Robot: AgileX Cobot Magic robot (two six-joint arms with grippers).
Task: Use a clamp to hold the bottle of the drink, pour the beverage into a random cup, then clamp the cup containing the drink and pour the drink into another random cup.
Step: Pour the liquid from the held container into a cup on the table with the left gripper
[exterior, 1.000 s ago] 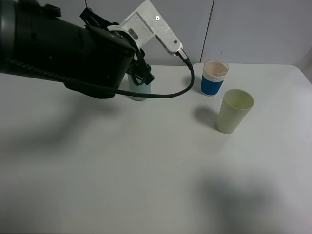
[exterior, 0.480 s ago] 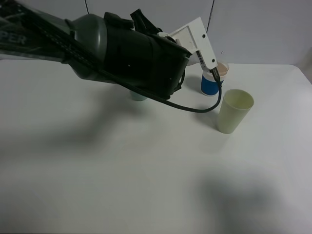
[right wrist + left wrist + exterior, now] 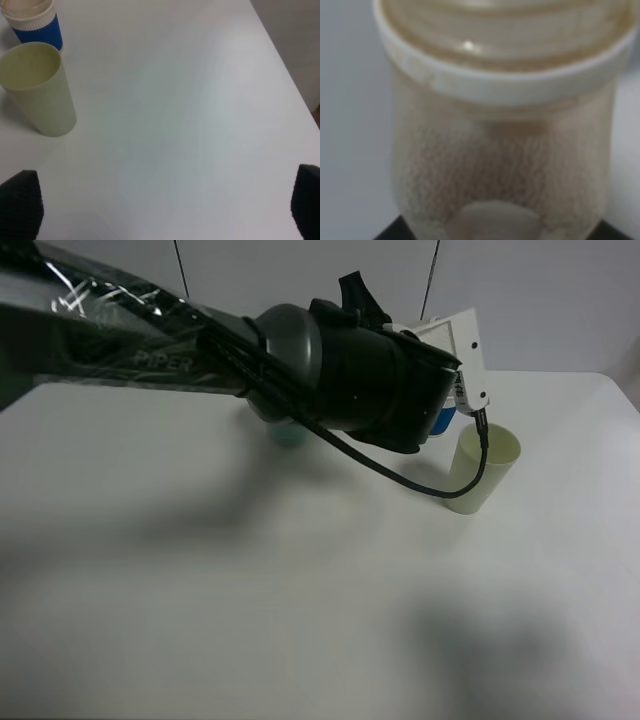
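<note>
Three cups: a pale yellow-green tumbler (image 3: 483, 468) is standing at 3 o'clock on the white bench (image 3: 200, 620). A blue-banded clear cup (image 3: 35, 25) is sitting just beside it at its 11 o'clock. A pale teal tumbler (image 3: 288, 432) is peeking out from under the arm, well apart at its 9 o'clock.
Left claw: the left claw (image 3: 497, 234) is clamping shut on the drink bottle (image 3: 500, 150), which is filling the wrist view. The left arm (image 3: 340, 370) is reaching across the middle, with its end near the yellow-green tumbler's rim.
Beverage: the brown liquid (image 3: 445, 165) is sitting in the bottle. The yellow-green tumbler is looking empty, so the first pour is probably just coming up.
Right claw: the right claw (image 3: 162, 210) is hanging wide open, gripping nothing, out of the high view.
Risk, wrong cup: the blue-banded cup is standing so close that a stream started early could be landing in it.
Risk, knock-over: the bulky arm is crowding both cups, and the dangling cable (image 3: 440, 490) is brushing past the tall, light tumbler, so a tilt could be tipping it.
Risk, spill: the wide neck may be letting liquid gush if the tilt is fast.
</note>
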